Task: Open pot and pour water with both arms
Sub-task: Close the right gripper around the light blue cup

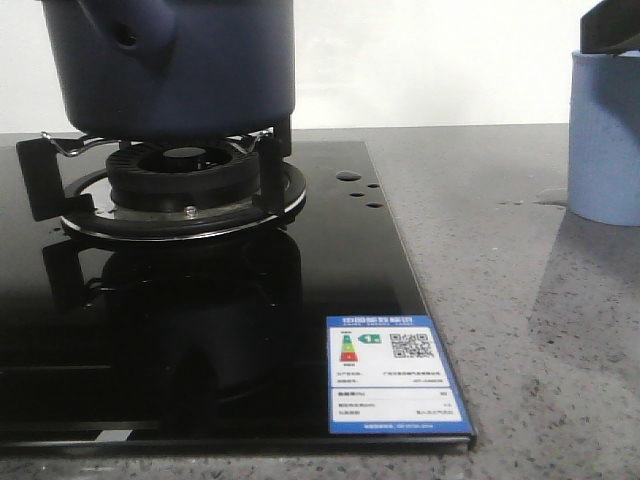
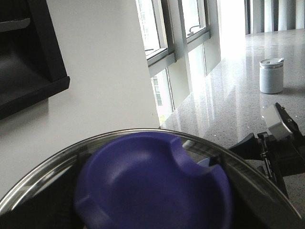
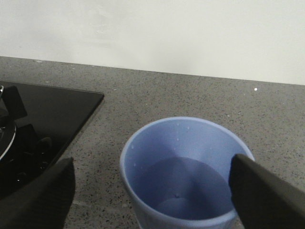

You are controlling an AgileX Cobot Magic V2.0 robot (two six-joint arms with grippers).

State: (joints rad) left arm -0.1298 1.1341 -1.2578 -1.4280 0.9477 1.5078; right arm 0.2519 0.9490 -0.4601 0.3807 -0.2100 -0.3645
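The dark navy pot (image 1: 180, 70) stands on the burner at the far left, its stubby handle (image 1: 135, 30) facing me and its top cut off by the frame. In the left wrist view a glass lid (image 2: 143, 132) with a purple-blue knob (image 2: 152, 181) fills the lower half. My left gripper (image 2: 152, 212) closes on that knob, and dark shapes flank it on both sides. The light blue cup (image 1: 605, 140) stands on the counter at the right, with water in it (image 3: 186, 167). My right gripper (image 3: 152, 195) is open around the cup, one finger (image 3: 43, 195) apart from it, and it also shows above the cup (image 1: 612, 28).
The black burner grate (image 1: 40, 175) holds the pot over the glossy black stove top (image 1: 250, 330), which carries a blue energy label (image 1: 393, 375). Grey stone counter (image 1: 520, 330) lies between stove and cup. A pale cup (image 2: 271, 76) and black hardware (image 2: 279, 152) show in the left wrist view.
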